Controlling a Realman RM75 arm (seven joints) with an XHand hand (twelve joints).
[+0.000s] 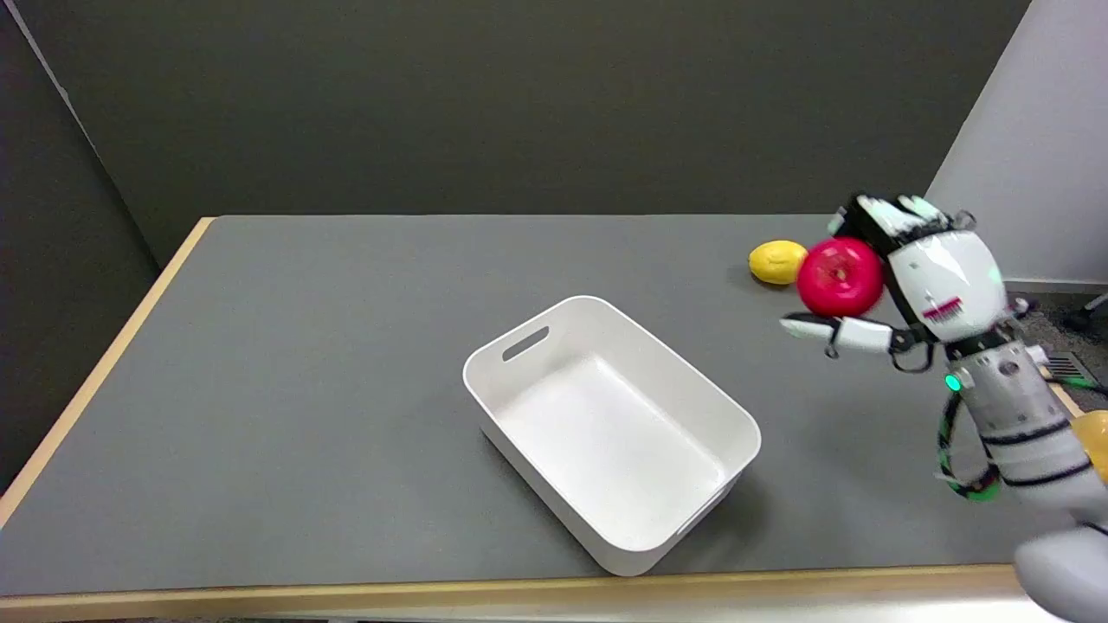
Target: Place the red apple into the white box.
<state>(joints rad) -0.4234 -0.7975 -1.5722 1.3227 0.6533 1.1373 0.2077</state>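
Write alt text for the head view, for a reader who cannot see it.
The robot's right hand holds a red apple in the air at the right of a grey table, off to the right of an empty white box near the table's front edge. A yellow lemon lies on the table just beyond the apple.

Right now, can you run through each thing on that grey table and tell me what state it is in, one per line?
Round red apple: lifted off the table, held in the right hand.
Right hand: fingers wrapped around the apple, to the right of the box.
White rectangular plastic box: upright, open-topped, empty.
Yellow lemon: resting on the grey table, partly behind the apple.
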